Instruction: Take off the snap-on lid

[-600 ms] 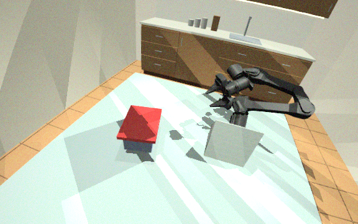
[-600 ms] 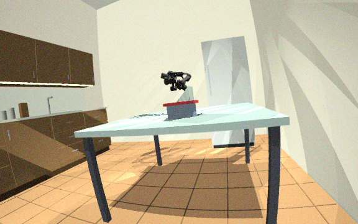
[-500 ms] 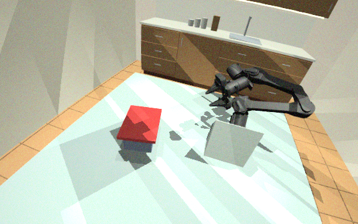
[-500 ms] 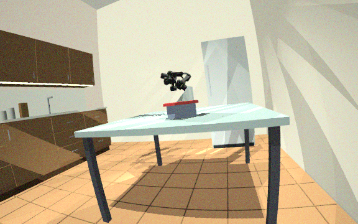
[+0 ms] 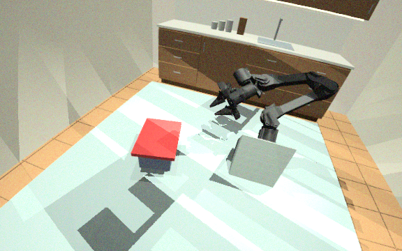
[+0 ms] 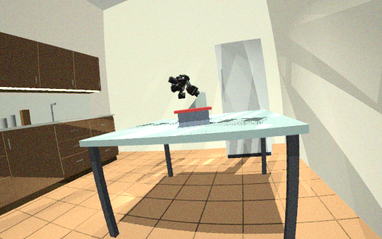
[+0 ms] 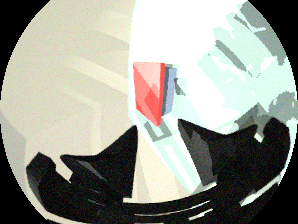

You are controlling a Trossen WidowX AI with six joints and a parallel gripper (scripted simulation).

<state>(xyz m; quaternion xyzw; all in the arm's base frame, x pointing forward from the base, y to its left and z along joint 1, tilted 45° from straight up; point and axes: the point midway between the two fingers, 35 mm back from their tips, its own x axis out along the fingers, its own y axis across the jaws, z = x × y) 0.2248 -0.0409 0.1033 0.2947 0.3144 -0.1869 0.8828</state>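
Note:
The red lid (image 5: 159, 139) (image 6: 194, 110) (image 7: 150, 90) sits on top of the blue-grey storage box (image 5: 154, 164) (image 6: 193, 117) (image 7: 170, 92), its rim overhanging the sides. The box stands on the pale table (image 5: 201, 209) (image 6: 244, 132). My gripper (image 5: 213, 109) (image 7: 157, 125) is open and empty, with a gap between its two black pointed fingers. It is in the air, to the right of the box and higher than the lid in the top view, and does not touch either. In the wrist view the lid and box show beyond the fingertips.
A pale grey-green panel or block (image 5: 262, 160) (image 6: 201, 100) stands tilted on the table, in front of the arm's base and right of the box in the top view. Kitchen cabinets with a sink stand behind the table. Dark shadows fall across the table top.

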